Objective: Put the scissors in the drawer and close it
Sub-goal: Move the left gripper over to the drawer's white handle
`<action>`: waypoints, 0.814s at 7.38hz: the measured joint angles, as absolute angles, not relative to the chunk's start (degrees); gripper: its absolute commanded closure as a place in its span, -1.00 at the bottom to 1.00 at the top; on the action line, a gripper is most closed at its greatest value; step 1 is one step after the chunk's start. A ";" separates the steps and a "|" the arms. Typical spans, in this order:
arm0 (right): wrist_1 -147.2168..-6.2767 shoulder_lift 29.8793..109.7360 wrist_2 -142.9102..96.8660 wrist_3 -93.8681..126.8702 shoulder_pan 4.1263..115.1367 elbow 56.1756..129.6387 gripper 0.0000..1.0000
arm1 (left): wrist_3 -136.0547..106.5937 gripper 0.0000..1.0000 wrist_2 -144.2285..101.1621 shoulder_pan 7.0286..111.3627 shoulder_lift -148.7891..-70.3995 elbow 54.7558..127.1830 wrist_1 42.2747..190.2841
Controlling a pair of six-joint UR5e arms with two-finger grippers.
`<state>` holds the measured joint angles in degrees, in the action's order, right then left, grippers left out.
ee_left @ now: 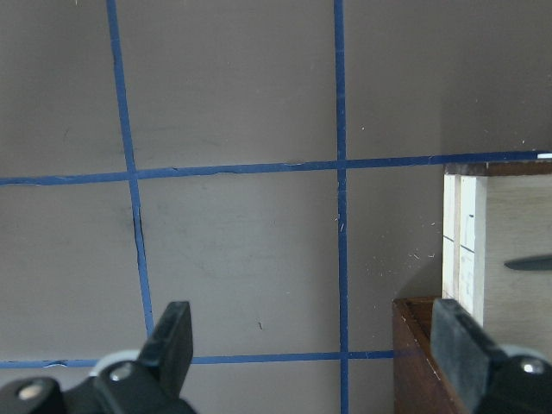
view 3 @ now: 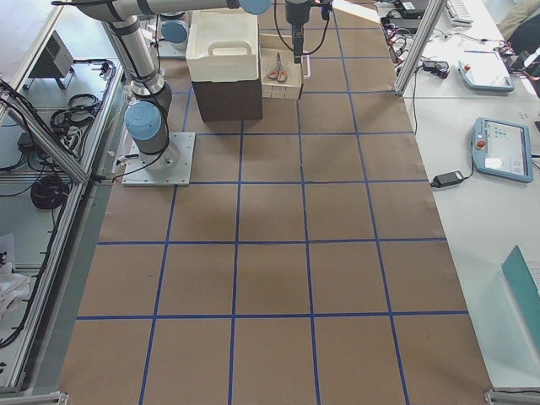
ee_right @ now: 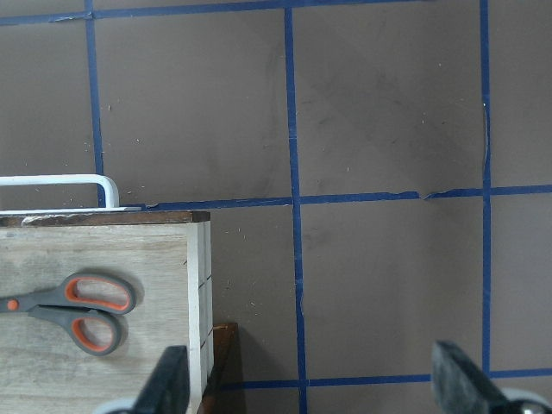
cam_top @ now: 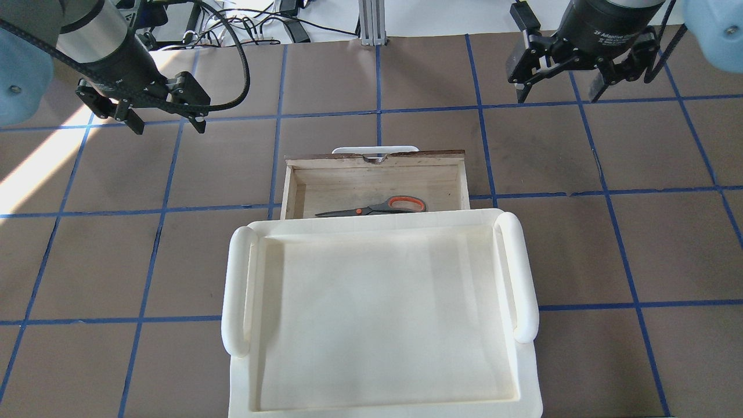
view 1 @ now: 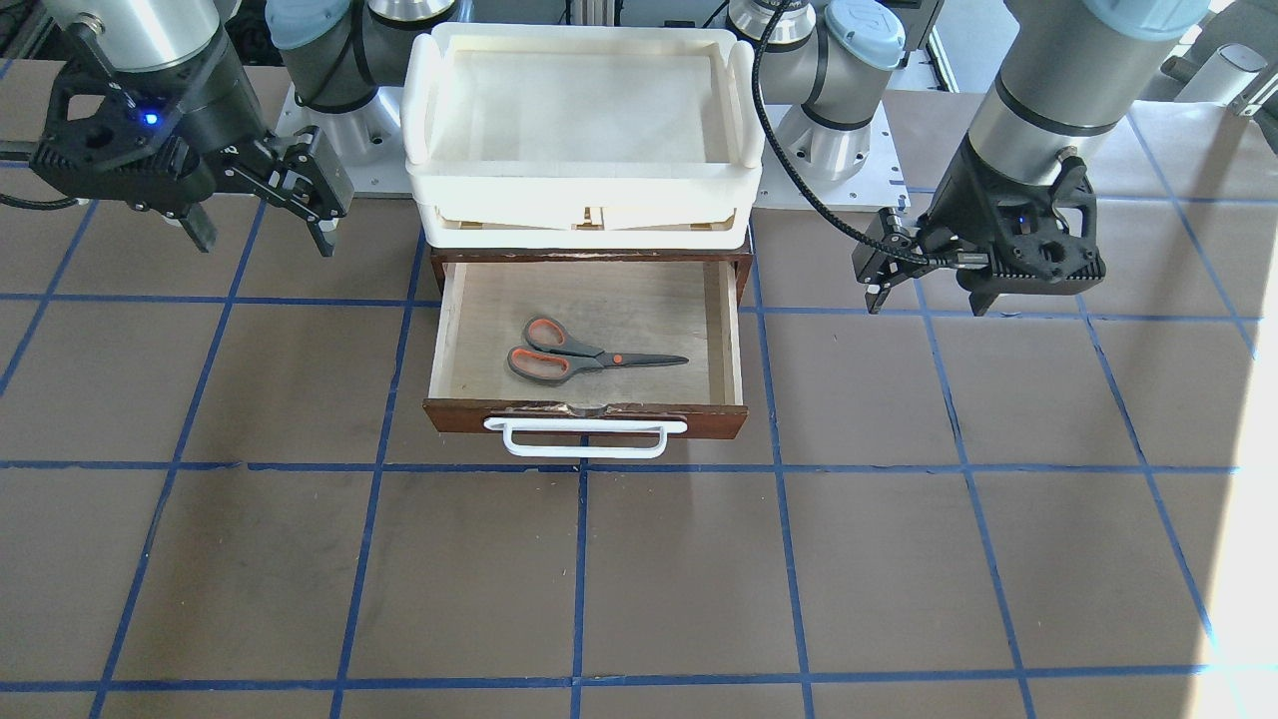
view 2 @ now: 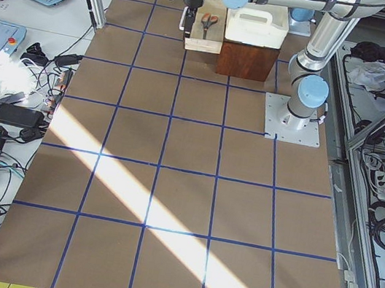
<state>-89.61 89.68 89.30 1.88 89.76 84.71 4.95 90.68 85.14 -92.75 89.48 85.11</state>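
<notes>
The scissors (view 1: 579, 355) lie flat on the floor of the open drawer (view 1: 584, 414), handles toward my right side and blades toward my left. They also show in the overhead view (cam_top: 377, 208) and the right wrist view (ee_right: 78, 302). The drawer's white bar handle (view 1: 584, 439) faces away from me. My left gripper (cam_top: 168, 126) is open and empty, above the table on the drawer's left. My right gripper (cam_top: 559, 96) is open and empty, beyond the drawer on its right. The left wrist view shows mostly bare table between the open fingers (ee_left: 172, 336), with the drawer at the right edge.
A white plastic tray (cam_top: 238, 290) sits on top of the dark brown cabinet (view 2: 247, 61) that holds the drawer. The table is brown with blue grid tape. The arm bases stand behind the cabinet.
</notes>
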 measured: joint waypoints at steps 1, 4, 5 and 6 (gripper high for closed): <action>-89.63 89.73 89.31 1.96 89.74 84.72 -1.00 | 3.25 -1.00 89.99 85.23 -93.86 89.02 84.05; -89.63 89.77 89.45 1.79 89.74 84.73 -1.00 | -5.72 -1.00 89.51 89.41 -99.68 84.63 79.61; -89.66 89.76 89.45 1.72 89.74 84.73 -1.00 | -9.08 -1.00 89.47 91.33 -102.25 82.98 77.41; -89.70 89.78 89.43 1.69 89.74 84.73 -1.00 | -12.27 -1.00 89.46 93.18 -105.08 82.02 74.21</action>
<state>-89.70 89.78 89.43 1.69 89.74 84.73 -12.27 89.46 93.18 -105.08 82.02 74.21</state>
